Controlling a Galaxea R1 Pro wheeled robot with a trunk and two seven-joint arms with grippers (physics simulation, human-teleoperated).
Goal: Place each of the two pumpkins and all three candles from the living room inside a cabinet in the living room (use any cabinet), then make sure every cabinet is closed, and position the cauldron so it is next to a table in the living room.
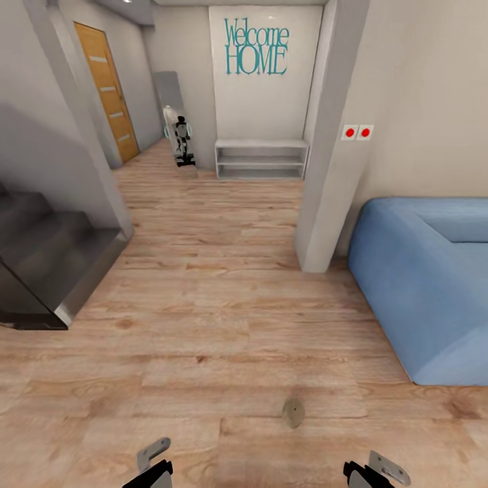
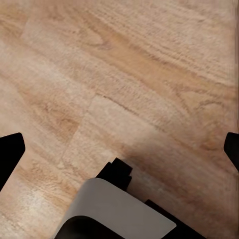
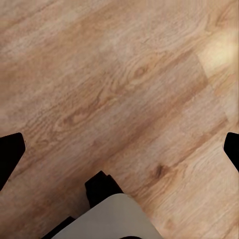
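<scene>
Tools, the left tool point(image 2: 119, 149) and right tool point(image 3: 119, 149), are hanging spread wide and empty over floor point(image 1: 224, 325), possibly a candle point(image 1: 293, 413) lying ahead: light, stiff, graspable around its sides.

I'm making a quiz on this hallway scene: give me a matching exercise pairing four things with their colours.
Things:
1. sofa
2. door
3. shelf
4. wall switches

Colours:
A. red
B. white
C. blue
D. orange-brown

Pairs: 1-C, 2-D, 3-B, 4-A
</scene>
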